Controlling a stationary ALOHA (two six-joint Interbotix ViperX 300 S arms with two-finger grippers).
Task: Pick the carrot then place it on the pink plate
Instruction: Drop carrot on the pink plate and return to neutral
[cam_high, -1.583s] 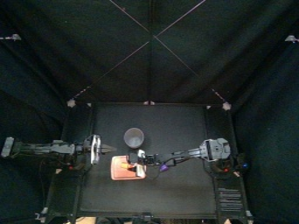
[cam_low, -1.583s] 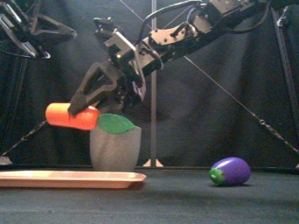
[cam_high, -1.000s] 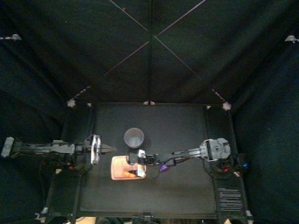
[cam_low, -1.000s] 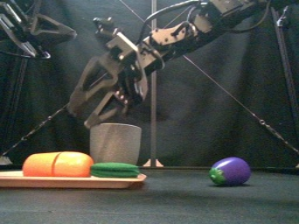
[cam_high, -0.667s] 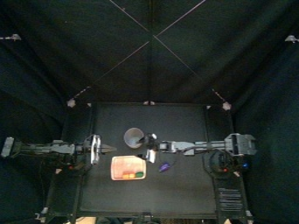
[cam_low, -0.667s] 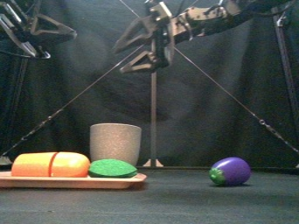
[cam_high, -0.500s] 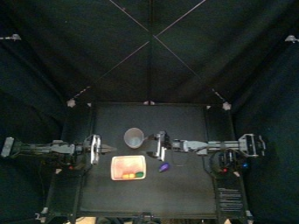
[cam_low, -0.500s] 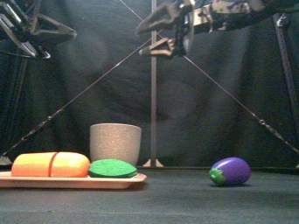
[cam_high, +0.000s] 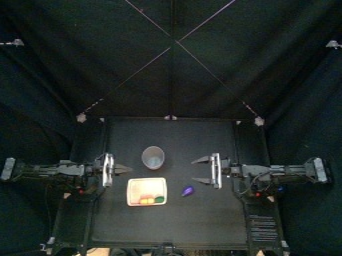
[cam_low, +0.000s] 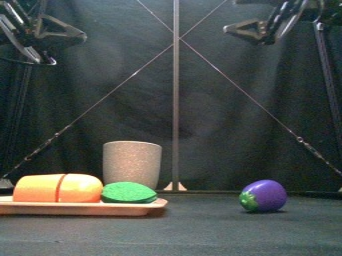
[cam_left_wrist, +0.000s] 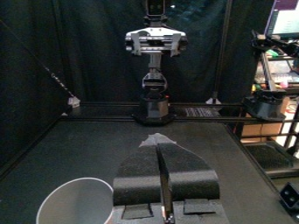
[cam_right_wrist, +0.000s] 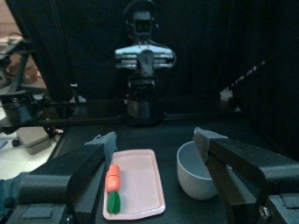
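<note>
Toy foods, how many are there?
2. The carrot lies on the pink tray at the left. The purple eggplant sits on the table, to the right. Something small could hide inside the grey cup.

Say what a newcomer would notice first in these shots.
The orange carrot lies on the pink tray at the table's front left, with the grey cup just behind it. Next comes the purple toy, alone on the table's right. The right gripper hangs open, high on the right, and the left gripper rests shut at the left.
</note>
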